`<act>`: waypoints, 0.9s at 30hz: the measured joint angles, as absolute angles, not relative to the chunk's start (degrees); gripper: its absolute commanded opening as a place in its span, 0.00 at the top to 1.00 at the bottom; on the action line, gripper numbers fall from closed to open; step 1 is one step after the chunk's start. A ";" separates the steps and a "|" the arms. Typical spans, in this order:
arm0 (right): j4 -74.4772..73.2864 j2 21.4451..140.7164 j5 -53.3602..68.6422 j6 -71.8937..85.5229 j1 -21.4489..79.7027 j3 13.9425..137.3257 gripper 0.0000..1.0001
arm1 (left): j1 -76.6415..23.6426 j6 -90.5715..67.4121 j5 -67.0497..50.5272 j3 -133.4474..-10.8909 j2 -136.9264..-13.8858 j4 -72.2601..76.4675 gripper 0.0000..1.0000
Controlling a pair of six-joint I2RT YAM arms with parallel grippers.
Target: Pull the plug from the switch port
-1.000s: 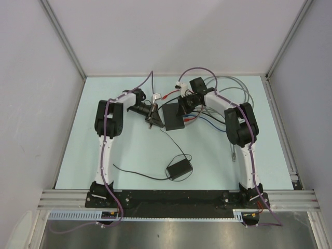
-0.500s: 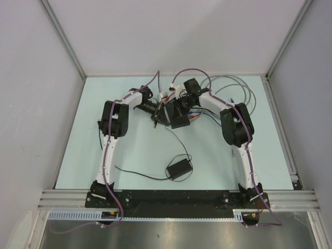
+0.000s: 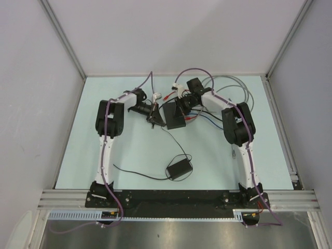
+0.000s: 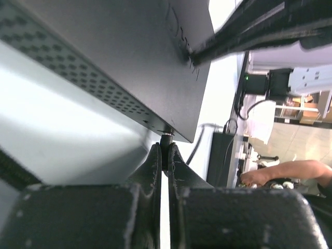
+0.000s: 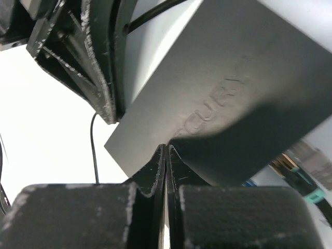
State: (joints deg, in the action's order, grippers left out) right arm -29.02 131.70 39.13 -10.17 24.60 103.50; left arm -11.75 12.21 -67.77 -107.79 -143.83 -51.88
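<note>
Jaws on the left gripper (image 4: 165, 149) pinch the little black plug (image 4: 166, 138) at the edge of the switch (image 3: 174, 116), far-centre on the table (image 3: 129, 150), the right gripper (image 5: 166, 149) has its own closed together against the switch's top, and the plug looks seated, the pull not yet made.

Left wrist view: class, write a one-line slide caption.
Left fingers pinch the small black plug at the edge of the flat matte-black rectangular switch.

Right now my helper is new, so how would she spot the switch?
On the pale table, look at the far middle. The switch is the flat black box between the left gripper and right gripper, bigger than the corded adapter nearer.
</note>
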 measured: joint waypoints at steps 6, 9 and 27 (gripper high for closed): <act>-29.06 131.94 39.66 -10.15 24.97 103.50 1.00 | -11.20 15.77 -67.99 -104.57 -142.43 -54.35 1.00; -29.06 132.18 40.12 -10.20 25.02 103.68 1.00 | -11.11 16.62 -67.99 -104.57 -142.43 -54.98 1.00; -33.32 132.77 39.75 -12.58 24.47 106.89 1.00 | -14.68 10.28 -65.45 -117.03 -147.72 -57.01 1.00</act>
State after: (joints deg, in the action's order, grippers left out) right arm -33.32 132.77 39.75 -12.58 24.47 106.89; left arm -14.68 10.28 -65.45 -117.03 -147.72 -57.01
